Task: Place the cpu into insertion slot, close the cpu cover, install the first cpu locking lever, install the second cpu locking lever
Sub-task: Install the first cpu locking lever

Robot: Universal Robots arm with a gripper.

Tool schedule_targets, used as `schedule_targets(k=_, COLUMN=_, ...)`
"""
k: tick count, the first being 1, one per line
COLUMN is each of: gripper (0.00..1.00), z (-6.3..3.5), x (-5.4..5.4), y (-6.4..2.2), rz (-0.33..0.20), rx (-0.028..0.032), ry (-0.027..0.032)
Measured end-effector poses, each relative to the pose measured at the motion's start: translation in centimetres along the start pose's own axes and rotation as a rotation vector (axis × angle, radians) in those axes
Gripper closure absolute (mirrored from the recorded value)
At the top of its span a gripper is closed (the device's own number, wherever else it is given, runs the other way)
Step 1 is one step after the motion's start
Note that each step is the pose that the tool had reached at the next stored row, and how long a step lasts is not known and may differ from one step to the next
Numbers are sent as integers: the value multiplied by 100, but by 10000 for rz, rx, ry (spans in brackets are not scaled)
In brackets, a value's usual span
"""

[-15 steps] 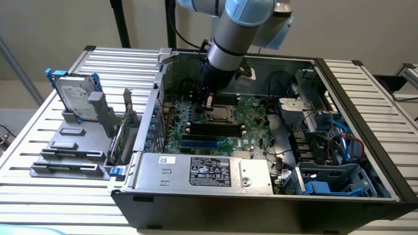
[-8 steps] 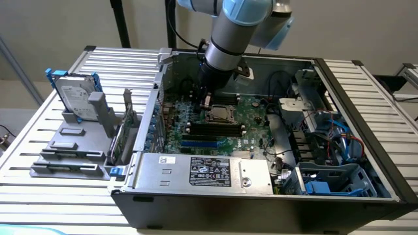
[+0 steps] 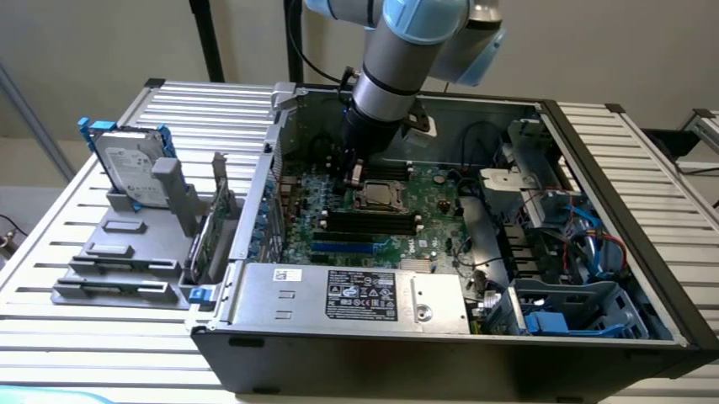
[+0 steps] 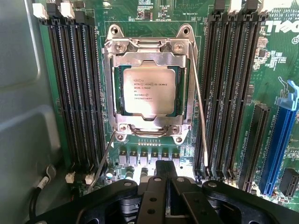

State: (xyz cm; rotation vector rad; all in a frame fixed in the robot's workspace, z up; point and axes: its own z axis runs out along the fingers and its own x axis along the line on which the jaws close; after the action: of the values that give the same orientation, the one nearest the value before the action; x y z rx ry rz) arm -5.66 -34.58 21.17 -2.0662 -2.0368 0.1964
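Hanging in the upper middle of the exterior view, the gripper [image 3: 355, 172] has its fingers pressed together with nothing between them. It sits just beside the insertion slot [image 4: 112, 35] and is clear of it. The cpu [image 4: 148, 89] lies flat in that slot, pale face up, and the cpu cover [image 4: 147, 58] is folded down around it. Two thin wire levers stand loose. One lever [image 4: 200, 116] runs between the slot and a bank of black memory slots [image 4: 229, 93]. The other lever [image 4: 100, 163] angles away from a corner of the slot. A second bank of memory slots [image 4: 74, 93] lines the opposite side, hard against the grey case wall [image 4: 23, 116]. Below the socket the board is open, fenced in by the case rim [image 3: 281, 126] on the exterior view's left and the power supply [image 3: 359, 295] at lower centre.
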Motion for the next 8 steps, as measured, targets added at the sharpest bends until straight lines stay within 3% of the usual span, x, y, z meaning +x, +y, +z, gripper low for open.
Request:
schedule_targets(k=3, gripper=89, z=-5, x=-2, y=-2, rz=2, rx=14, ry=3)
schedule_targets(k=6, gripper=89, z=-36, x=-7, y=-12, rz=13, rx=94, ry=11)
schedule_targets(k=8, gripper=89, z=-53, x=-17, y=-26, rz=28, rx=142, ry=56)
